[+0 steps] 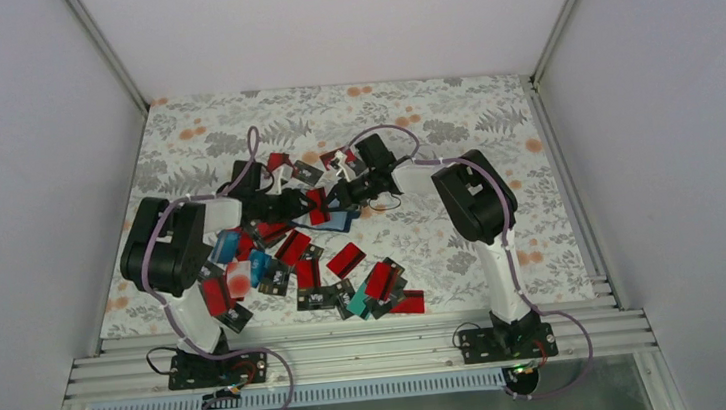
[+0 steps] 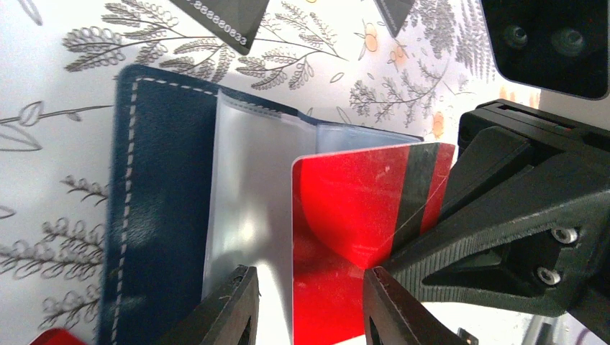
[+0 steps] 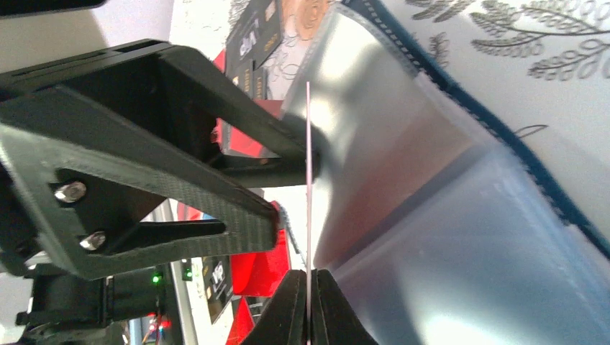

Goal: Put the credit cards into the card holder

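The card holder (image 2: 158,201) lies open on the flowered cloth, navy outside, with clear sleeves (image 2: 252,187) fanned up. My right gripper (image 3: 308,287) is shut on a red credit card (image 2: 352,208) with a black stripe. The card stands on edge, its leading edge over the sleeves (image 3: 446,215). My left gripper (image 2: 308,273) is open, its two fingertips straddling the sleeve's edge and the card's left edge; nothing is pinched between them. In the top view both grippers meet over the holder (image 1: 338,219) at mid-table, the held card (image 1: 317,207) between them.
Several loose credit cards (image 1: 349,259), mostly red with some black, teal and blue, lie scattered between the arms and the near rail (image 1: 353,347). More cards (image 1: 280,163) lie behind the grippers. White walls enclose the table on three sides.
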